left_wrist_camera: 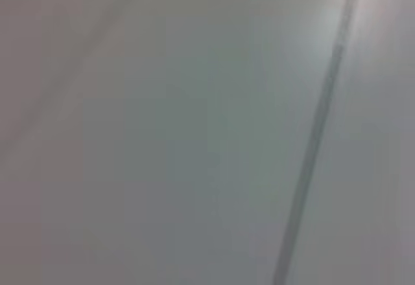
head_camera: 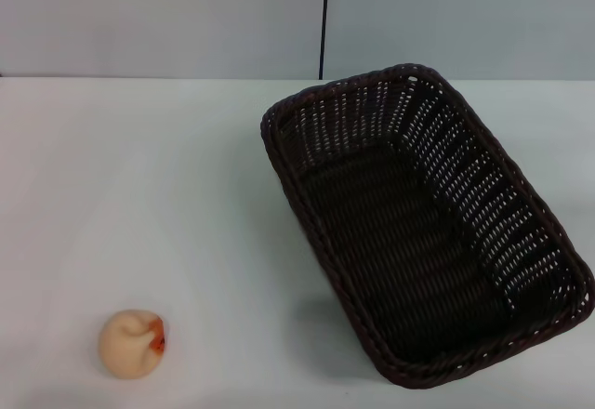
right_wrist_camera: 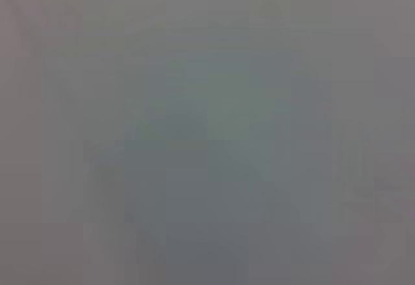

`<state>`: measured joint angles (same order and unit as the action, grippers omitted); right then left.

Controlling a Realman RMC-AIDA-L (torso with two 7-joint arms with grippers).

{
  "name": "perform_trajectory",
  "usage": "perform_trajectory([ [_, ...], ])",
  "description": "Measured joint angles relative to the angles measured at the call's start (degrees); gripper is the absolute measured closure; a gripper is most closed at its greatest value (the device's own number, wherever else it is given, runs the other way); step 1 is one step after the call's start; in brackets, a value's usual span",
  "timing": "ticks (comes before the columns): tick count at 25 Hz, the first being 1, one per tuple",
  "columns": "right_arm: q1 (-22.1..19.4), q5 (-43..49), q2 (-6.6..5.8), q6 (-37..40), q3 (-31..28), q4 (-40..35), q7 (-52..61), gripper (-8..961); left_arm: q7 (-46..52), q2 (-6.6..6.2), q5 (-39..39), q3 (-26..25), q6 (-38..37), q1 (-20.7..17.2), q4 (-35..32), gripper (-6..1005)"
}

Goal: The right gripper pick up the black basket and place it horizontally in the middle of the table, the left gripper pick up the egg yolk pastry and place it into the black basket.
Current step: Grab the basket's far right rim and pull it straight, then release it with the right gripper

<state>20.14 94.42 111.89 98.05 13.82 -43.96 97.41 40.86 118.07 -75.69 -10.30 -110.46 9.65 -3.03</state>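
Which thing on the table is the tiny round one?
The egg yolk pastry, a small cream ball with an orange patch; the black basket is big and rectangular.

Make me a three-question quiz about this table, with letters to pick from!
1. Where is the egg yolk pastry?
A. inside the basket
B. on the table, near the front left
C. on the wall

2. What colour is the black basket?
A. very dark brown-black
B. bright yellow
C. blue

3. What is in the basket?
A. two pastries
B. a cup
C. nothing

Answers:
1 B, the pastry sits on the white table, well apart from the basket.
2 A, its woven sides look almost black.
3 C, only its bare woven bottom shows.

Neither gripper is in view.
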Motion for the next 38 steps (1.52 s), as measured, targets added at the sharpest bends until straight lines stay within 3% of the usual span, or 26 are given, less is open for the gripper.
perform_trajectory([
  [2, 1.2, 5.1, -1.21, 3.4, 2.7, -7.5, 8.7, 233, 0.1, -0.03, -1.1, 2.6, -0.1, 0.0, -1.7, 606],
  [3, 3.1, 11.4, -1.94, 7.2, 4.3, -15.4, 15.8, 233, -0.1, -0.04, -1.5, 4.7, -0.2, 0.0, -2.8, 606],
  [4, 3.1, 11.4, -1.94, 7.2, 4.3, -15.4, 15.8, 233, -0.1, -0.04, -1.5, 4.7, -0.2, 0.0, -2.8, 606],
  [5, 5.3, 17.7, -2.51, 11.4, 5.6, -22.6, 21.4, 233, -0.3, -0.04, -1.6, 5.3, -0.2, 0.0, -2.9, 606],
  [7, 6.4, 20.0, -2.78, 13.0, 6.2, -25.1, 23.5, 233, -0.6, 0.0, -1.6, 5.7, -0.1, 0.0, -2.9, 607],
  [8, 9.1, 25.0, -3.68, 16.5, 7.7, -28.3, 27.4, 233, -0.7, 0.01, -1.5, 6.3, 0.2, 0.0, -2.9, 607],
  [10, 10.6, 27.6, -4.16, 18.3, 8.6, -28.9, 29.1, 232, -0.8, 0.03, -1.6, 6.8, 0.3, 0.0, -2.9, 607],
  [11, 13.7, 32.0, -4.95, 20.6, 10.5, -28.8, 30.9, 232, -0.9, 0.06, -1.6, 6.9, 0.3, 0.0, -2.9, 607],
  [15, 18.2, 40.0, -5.46, 21.3, 16.4, -25.8, 32.6, 232, -1.0, 0.12, -1.6, 7.3, 0.4, 0.1, -2.9, 608],
  [19, 20.3, 43.7, -5.1, 18.9, 19.5, -22.4, 32.7, 232, -1.0, 0.14, -1.6, 7.5, 0.7, 0.0, -2.6, 608],
  [23, 23.1, 47.8, -4.69, 14.0, 23.9, -14.5, 32.8, 234, -1.0, 0.14, -1.6, 7.6, 0.8, -0.3, -2.5, 609],
  [30, 24.8, 48.4, -4.06, 8.4, 29.5, -7.7, 32.9, 233, -1.0, 0.14, -1.6, 7.6, 0.9, -0.6, -2.3, 609],
  [38, 25.3, 48.6, -3.96, 3.7, 31.2, -3.4, 33.0, 233, -1.1, 0.2, -1.6, 7.6, 0.9, -0.6, -2.2, 610],
])
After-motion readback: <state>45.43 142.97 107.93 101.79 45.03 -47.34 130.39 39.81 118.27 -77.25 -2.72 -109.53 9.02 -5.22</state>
